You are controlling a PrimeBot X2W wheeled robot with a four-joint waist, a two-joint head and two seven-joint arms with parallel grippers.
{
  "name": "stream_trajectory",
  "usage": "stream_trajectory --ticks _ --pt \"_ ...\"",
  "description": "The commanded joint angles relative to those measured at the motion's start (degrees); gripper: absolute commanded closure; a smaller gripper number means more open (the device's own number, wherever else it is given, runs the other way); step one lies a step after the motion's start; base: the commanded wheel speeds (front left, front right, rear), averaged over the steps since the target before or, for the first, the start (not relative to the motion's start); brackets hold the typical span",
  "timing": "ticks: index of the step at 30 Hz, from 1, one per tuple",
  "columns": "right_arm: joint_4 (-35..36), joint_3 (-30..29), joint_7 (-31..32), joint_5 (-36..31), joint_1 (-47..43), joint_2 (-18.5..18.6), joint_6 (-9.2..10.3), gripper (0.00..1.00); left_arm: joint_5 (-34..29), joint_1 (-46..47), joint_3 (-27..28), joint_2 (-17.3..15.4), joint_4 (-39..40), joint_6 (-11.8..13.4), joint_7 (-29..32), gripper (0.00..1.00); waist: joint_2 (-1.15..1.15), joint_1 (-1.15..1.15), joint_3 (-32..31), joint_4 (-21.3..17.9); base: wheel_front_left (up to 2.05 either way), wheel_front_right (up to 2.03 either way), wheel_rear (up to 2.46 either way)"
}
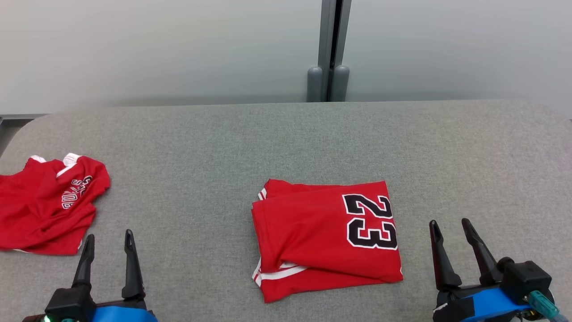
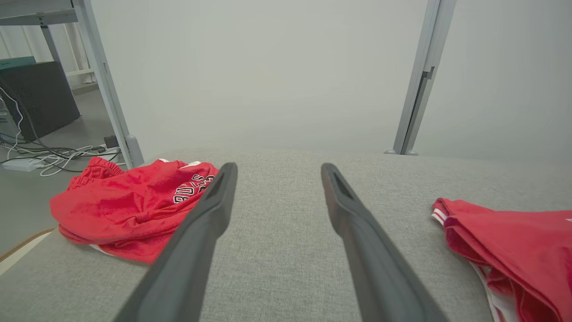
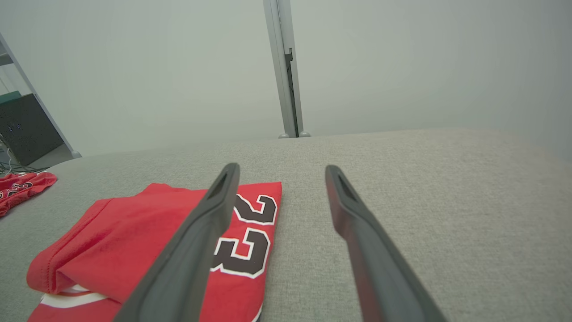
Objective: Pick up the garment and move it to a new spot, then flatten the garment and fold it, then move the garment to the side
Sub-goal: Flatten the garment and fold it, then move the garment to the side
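Now, garments: two, folded red number-23 jersey (image 1: 326, 239), crumpled red jersey (image 1: 49, 205)
Grippers: two, left gripper (image 1: 109, 235), right gripper (image 1: 449, 222), both agape, empty

The worktop (image 1: 286, 143) is covered in grey woven cloth, matt and slightly rough. The folded garment (image 1: 313, 232) is made of smooth red cloth with a faint sheen; the same cloth, shinier in its creases, is seen in the crumpled garment (image 1: 44, 210). The fingers (image 2: 196, 232) of the left hand (image 1: 110, 235) and right hand (image 1: 449, 221) are finished in dark matt plastic. The post (image 1: 330, 44) is smooth grey metal.
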State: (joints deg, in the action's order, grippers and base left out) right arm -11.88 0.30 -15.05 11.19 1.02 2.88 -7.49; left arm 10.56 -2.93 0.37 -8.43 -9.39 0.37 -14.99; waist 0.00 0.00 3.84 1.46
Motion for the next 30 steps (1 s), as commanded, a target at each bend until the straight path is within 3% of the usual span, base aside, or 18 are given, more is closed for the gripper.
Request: stream_trajectory --ticks 1,30 --pt "-0.22 0.05 -0.17 -0.63 -0.72 0.10 -0.01 0.00 -0.36 -0.41 0.12 0.15 -0.64 -0.40 -0.25 0.00 0.00 0.00 -0.31 0.01 0.00 0.00 0.00" --pt "-4.56 2.59 -0.17 -1.51 1.17 0.32 -0.01 0.00 -2.49 -0.76 2.26 1.83 -2.33 -2.16 -0.26 0.00 0.00 0.00 -1.68 -0.08 0.00 0.00 0.00"
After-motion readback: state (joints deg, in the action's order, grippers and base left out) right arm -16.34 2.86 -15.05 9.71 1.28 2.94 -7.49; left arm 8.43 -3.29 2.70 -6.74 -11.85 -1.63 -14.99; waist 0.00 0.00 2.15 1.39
